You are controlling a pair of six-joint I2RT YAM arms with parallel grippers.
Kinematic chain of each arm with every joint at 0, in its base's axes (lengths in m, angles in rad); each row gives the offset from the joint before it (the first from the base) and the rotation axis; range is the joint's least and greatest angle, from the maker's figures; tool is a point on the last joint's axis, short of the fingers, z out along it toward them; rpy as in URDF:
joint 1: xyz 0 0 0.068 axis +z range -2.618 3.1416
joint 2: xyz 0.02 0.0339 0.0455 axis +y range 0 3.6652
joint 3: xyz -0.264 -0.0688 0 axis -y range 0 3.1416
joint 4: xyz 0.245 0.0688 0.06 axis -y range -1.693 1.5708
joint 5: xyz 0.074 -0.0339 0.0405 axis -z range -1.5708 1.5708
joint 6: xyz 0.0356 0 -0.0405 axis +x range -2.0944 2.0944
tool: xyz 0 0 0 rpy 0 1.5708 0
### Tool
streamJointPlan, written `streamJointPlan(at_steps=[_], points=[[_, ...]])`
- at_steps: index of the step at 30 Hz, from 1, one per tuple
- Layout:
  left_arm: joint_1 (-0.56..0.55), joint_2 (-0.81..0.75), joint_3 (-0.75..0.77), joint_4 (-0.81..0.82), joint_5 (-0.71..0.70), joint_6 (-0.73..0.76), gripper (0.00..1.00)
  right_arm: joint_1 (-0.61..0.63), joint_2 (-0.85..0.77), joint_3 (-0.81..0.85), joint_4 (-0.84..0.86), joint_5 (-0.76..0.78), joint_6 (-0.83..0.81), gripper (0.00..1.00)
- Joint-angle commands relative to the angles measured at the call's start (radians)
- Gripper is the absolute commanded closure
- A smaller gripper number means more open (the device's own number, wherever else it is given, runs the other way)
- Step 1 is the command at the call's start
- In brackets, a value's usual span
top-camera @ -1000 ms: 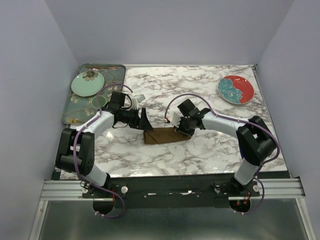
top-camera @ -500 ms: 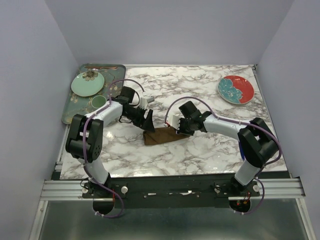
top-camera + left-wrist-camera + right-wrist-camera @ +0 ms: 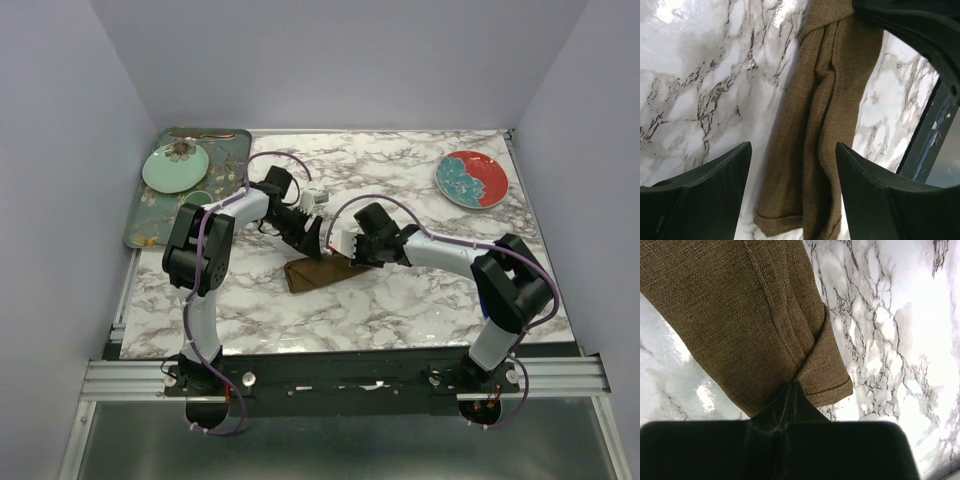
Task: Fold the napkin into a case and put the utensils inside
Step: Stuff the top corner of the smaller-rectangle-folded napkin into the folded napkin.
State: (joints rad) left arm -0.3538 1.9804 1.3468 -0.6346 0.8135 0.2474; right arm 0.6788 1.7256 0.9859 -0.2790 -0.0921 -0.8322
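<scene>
From above, the folded brown napkin (image 3: pixel 315 274) is lying mid-tabletop (image 3: pixel 420 310), with the left gripper (image 3: pixel 312 240) over its middle and right gripper (image 3: pixel 350 258) at its right end. In the left wrist view, the left gripper (image 3: pixel 792 150) is hanging wide open over the napkin (image 3: pixel 815 125). In the right wrist view, the right gripper (image 3: pixel 791 390) is pinching the napkin's (image 3: pixel 755 315) edge, jaws closed.

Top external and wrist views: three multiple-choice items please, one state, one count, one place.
1. The right gripper has jaws: A) wide open B) shut on the napkin C) shut on a spoon.
2. Plates in top view: A) one B) two C) four.
3. The red plate lies: A) against the napkin B) by the left arm's base C) far right on the table.
B, they pinch the cloth's edge; B, green plate plus red; C, near the far right corner.
</scene>
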Motion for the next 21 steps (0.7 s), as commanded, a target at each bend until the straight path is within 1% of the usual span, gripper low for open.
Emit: streamJointPlan(at_steps=[1,9,10,12,13,15,16,18,19,21], points=[[-0.007,0.063,0.025,-0.068,0.029,0.076,0.25,0.008,0.084,-0.053,-0.049,0.046,-0.022,0.99],[-0.016,0.113,0.048,-0.085,0.065,0.082,0.32,0.011,0.068,-0.043,-0.049,0.06,-0.024,0.99],[-0.017,0.12,0.054,-0.089,0.069,0.082,0.36,0.013,0.069,-0.043,-0.052,0.058,-0.024,0.99],[-0.016,0.138,0.075,-0.111,0.082,0.095,0.41,0.016,0.071,-0.038,-0.06,0.063,-0.018,0.99],[-0.017,0.146,0.08,-0.117,0.088,0.101,0.46,0.018,0.068,-0.035,-0.063,0.063,-0.012,0.99],[-0.019,0.159,0.092,-0.139,0.093,0.115,0.51,0.018,0.062,-0.033,-0.075,0.054,0.01,0.99],[-0.019,0.166,0.094,-0.143,0.093,0.115,0.58,0.019,0.06,-0.036,-0.078,0.049,0.019,0.99],[-0.019,0.173,0.097,-0.16,0.095,0.115,0.65,0.019,0.049,-0.038,-0.08,0.057,0.05,0.99],[-0.019,0.175,0.1,-0.171,0.093,0.13,0.72,0.019,0.045,-0.036,-0.081,0.064,0.06,0.99],[-0.019,0.173,0.094,-0.186,0.075,0.138,0.78,0.019,0.029,-0.035,-0.081,0.066,0.085,0.98]])
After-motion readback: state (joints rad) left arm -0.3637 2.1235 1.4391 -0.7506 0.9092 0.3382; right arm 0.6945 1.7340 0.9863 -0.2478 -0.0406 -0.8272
